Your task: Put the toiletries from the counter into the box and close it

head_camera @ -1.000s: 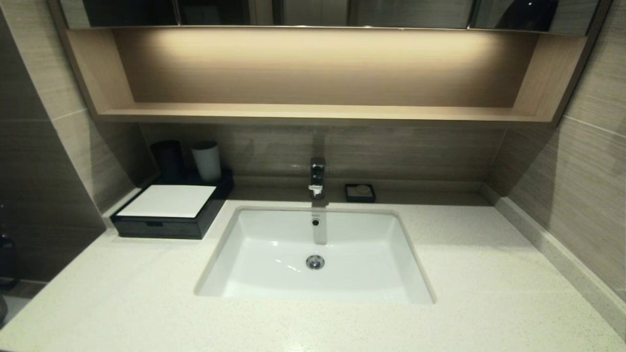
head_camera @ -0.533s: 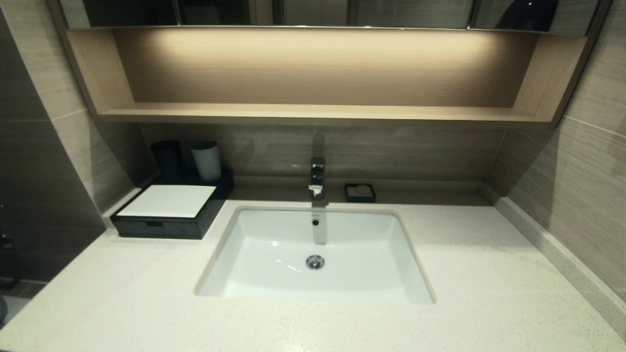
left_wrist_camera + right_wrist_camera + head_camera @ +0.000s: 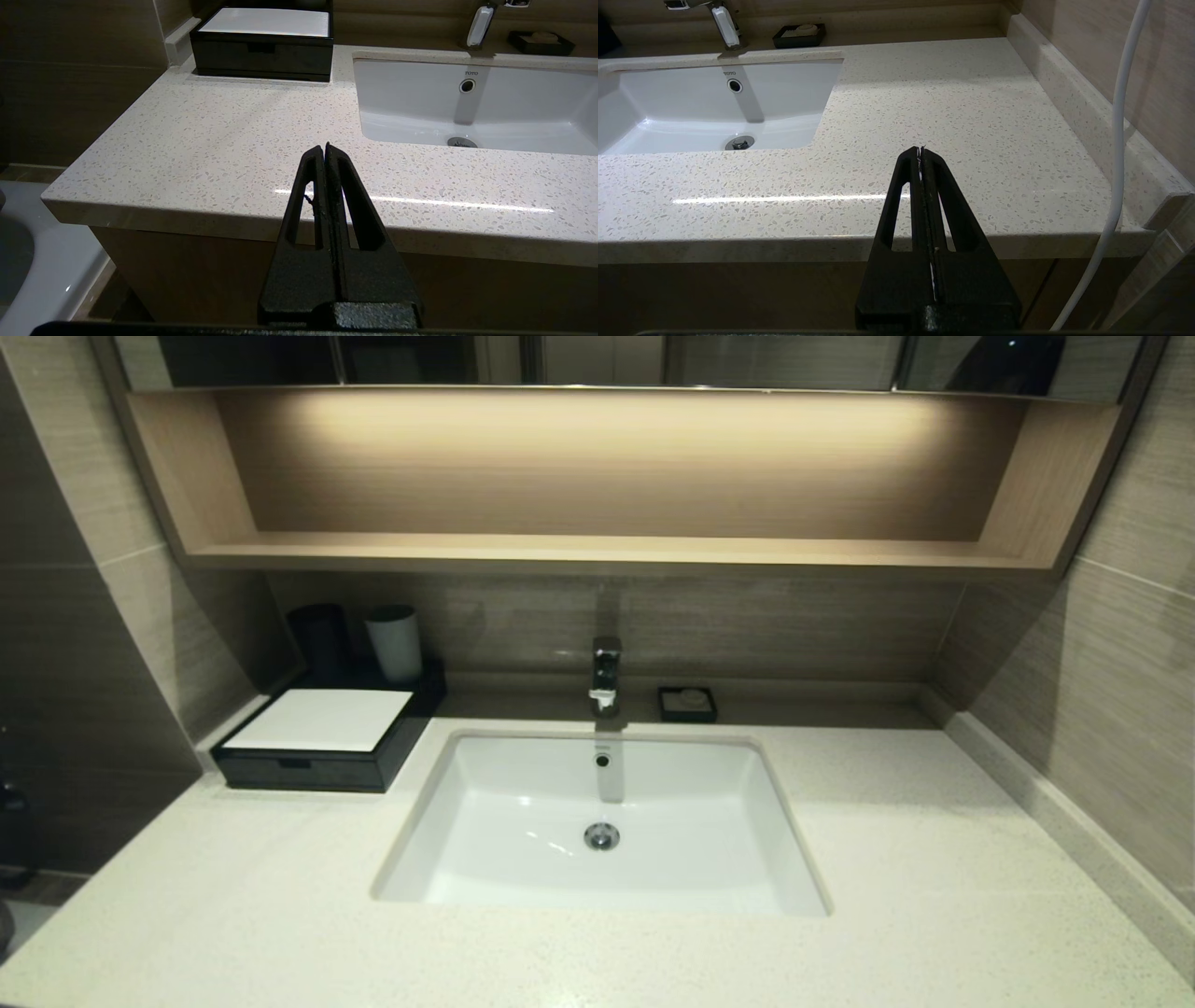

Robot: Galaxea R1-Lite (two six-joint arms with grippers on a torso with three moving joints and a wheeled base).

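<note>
Left gripper (image 3: 325,148) pressed shut on nothing, hanging before the counter's (image 3: 233,915) front edge; box (image 3: 322,742) well beyond at eleven o'clock, drawer pushed in, white panel on top. Right gripper (image 3: 920,151) likewise closed and empty (off the opposite end of the same edge). Sink (image 3: 485,887) between the two, faucet (image 3: 606,677) and soap dish (image 3: 687,704) at twelve behind it, black cup (image 3: 321,638) and white cup (image 3: 394,642) behind the box. No packets visible anywhere. Same layout as a second ago.
</note>
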